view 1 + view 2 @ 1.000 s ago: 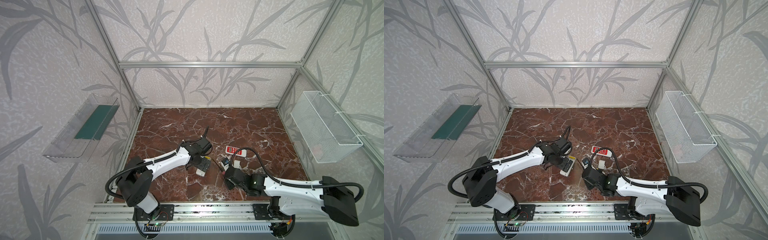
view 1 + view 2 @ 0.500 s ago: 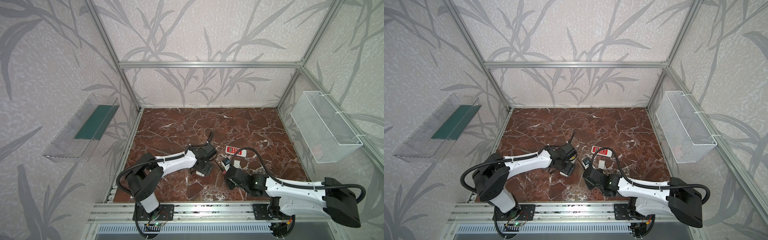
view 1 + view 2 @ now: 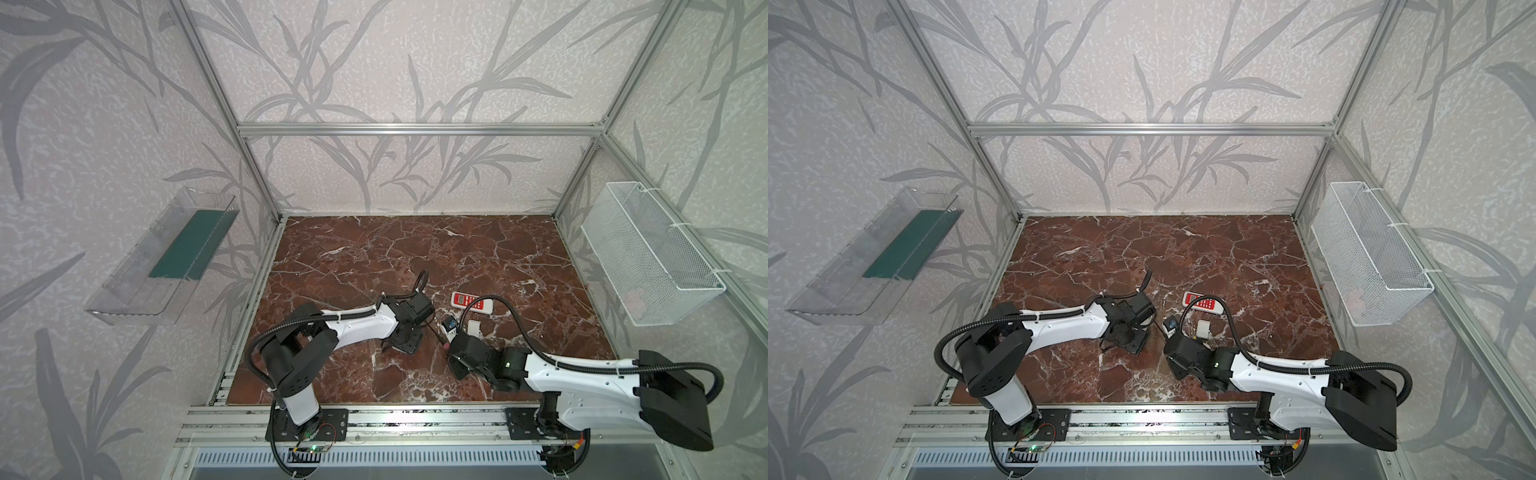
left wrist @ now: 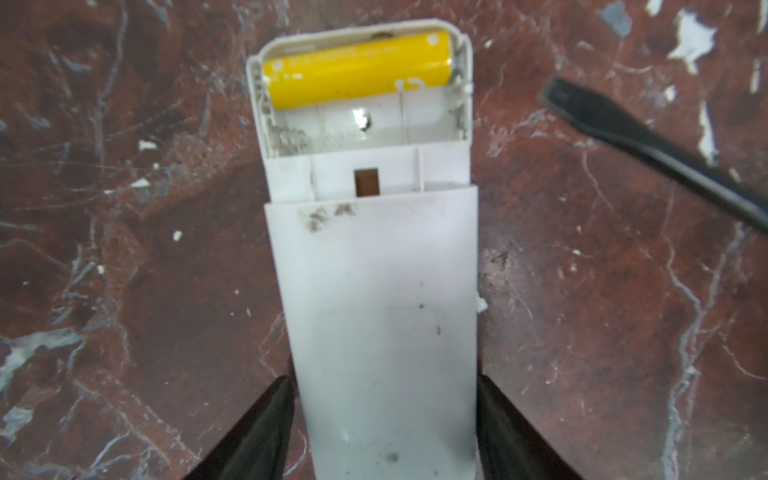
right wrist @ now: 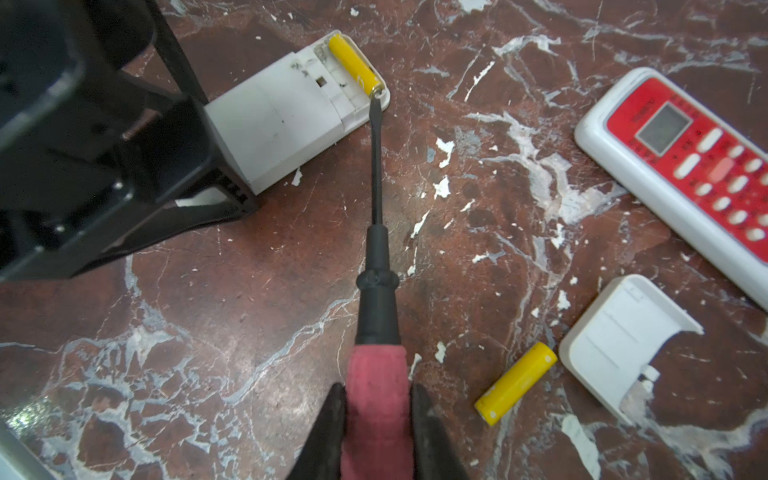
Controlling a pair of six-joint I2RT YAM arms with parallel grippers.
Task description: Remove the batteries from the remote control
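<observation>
A yellow battery (image 5: 353, 62) sits in the open bay of the white remote (image 5: 282, 120), lower centre of both top views, with a second battery (image 5: 515, 382) loose nearby. The screwdriver (image 5: 376, 199), clamped in the right pincer (image 5: 377, 392), could skate off the cell. The left pincer (image 4: 384, 380), closing on the remote's sides, may let it skid.

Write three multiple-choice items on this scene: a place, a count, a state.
1. The loose yellow battery lies: A in the wall basket; B on the wall shelf; C beside the white cover.
2. Batteries inside the white remote: A none; B one; C two.
3. The right gripper is: A shut on the screwdriver; B open; C shut on a battery.
Answers: C, it lies next to the cover; B, a single yellow cell sits in the open compartment; A, its jaws clamp the pink-red handle.
</observation>
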